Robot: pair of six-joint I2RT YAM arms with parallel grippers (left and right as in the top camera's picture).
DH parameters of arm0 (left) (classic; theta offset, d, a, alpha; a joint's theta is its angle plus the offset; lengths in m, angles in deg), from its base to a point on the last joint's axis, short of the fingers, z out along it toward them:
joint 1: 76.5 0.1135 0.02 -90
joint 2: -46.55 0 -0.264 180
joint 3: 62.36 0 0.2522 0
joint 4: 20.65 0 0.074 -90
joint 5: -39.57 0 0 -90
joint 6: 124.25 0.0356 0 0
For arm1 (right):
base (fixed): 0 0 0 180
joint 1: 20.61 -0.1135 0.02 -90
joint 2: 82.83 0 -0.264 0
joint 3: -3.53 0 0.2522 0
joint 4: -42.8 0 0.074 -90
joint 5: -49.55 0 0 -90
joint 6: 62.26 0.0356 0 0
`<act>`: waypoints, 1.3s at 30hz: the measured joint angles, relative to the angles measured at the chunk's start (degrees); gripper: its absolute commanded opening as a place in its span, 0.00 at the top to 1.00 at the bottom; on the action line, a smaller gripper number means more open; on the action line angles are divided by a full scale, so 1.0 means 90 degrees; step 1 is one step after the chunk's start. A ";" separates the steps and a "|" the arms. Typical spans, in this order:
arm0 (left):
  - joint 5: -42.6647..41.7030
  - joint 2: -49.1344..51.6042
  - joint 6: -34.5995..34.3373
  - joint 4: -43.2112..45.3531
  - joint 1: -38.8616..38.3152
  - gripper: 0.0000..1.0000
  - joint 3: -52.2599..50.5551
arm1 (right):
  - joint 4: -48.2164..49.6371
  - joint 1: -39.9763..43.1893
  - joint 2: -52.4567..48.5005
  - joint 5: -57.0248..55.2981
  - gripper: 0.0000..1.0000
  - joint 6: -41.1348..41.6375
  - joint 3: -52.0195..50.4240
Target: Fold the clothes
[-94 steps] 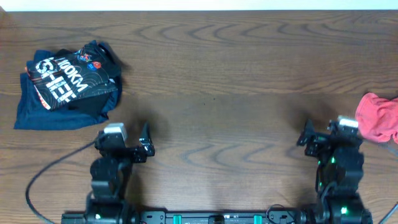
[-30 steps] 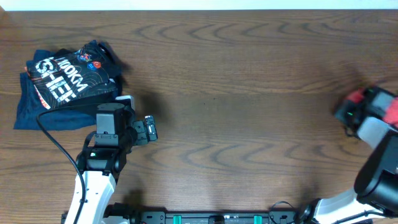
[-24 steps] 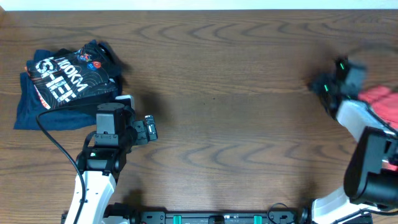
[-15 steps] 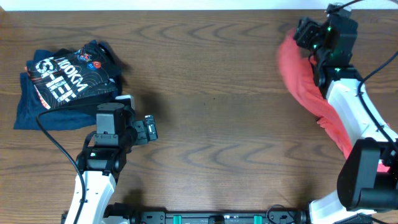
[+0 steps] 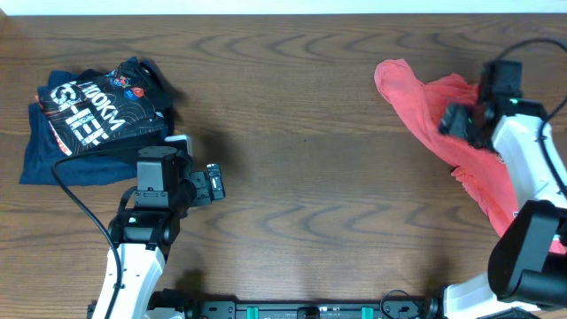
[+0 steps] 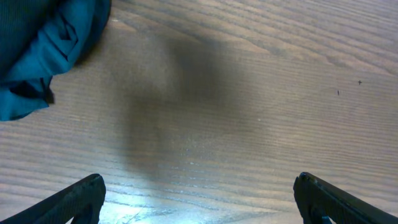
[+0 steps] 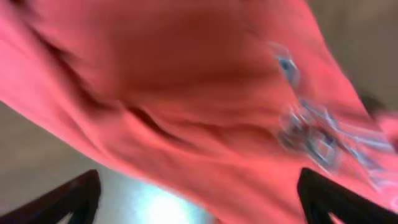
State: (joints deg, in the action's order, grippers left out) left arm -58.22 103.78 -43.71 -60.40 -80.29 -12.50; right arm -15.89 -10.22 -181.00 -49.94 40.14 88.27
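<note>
The coral-red shirt [image 5: 434,115] lies bunched in a long strip on the right of the table, running from the far middle-right down to the right edge. My right gripper [image 5: 450,121] hovers over its upper part, jaws wide apart. In the right wrist view the blurred red fabric [image 7: 186,81] fills the frame, with the small logo [image 7: 308,134] on it, and the gripper [image 7: 199,180] is open. My left gripper [image 5: 213,183] is open and empty over bare wood at the left, as its wrist view [image 6: 198,183] also shows.
A pile of navy and black garments with white lettering [image 5: 93,120] lies at the far left; its blue edge [image 6: 43,50] shows in the left wrist view. A black cable [image 5: 66,190] loops beside the left arm. The wooden table [image 5: 301,168] spans the middle.
The right arm reached the shirt at the right edge, swung it up and leftward over the table, then came back nearer; the shirt now lies stretched out. The left arm moved forward, then stayed still.
</note>
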 measured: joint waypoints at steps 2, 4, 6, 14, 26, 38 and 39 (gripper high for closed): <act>-0.0007 -0.0002 -0.0002 0.0002 0.0000 0.02 0.0000 | -0.0780 0.0141 0.0012 -0.0019 0.20 -0.0066 -0.0007; -0.0024 -0.0002 -0.0041 0.0005 0.0000 0.02 0.0000 | -0.1280 0.0172 0.0024 0.0053 0.26 -0.0124 -0.0041; -0.0049 -0.0002 -0.0100 0.0005 0.0000 0.02 0.0000 | -0.1532 0.0158 0.0036 0.0146 0.27 -0.0146 -0.0112; -0.0070 -0.0002 -0.0143 0.0005 0.0000 0.02 0.0000 | -0.0656 0.0117 0.0066 0.0187 0.38 -0.0097 -0.0831; -0.0092 0.0000 -0.0143 0.0005 0.0000 0.02 0.0000 | 0.0920 0.0117 0.0068 0.0158 0.38 0.0044 -0.2016; -0.0092 -0.0002 -0.0143 0.0005 0.0000 0.02 0.0000 | 0.1350 0.0117 0.0073 0.0083 0.56 0.0143 -0.2033; -0.0092 -0.0002 -0.0143 0.0005 0.0000 0.02 0.0000 | 0.1365 0.0117 0.0073 0.0080 0.57 0.0151 -0.2033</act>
State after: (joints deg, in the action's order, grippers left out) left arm -59.05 103.76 -45.00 -60.36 -80.29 -12.50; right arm -3.60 -9.17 -180.34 -49.22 41.50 69.98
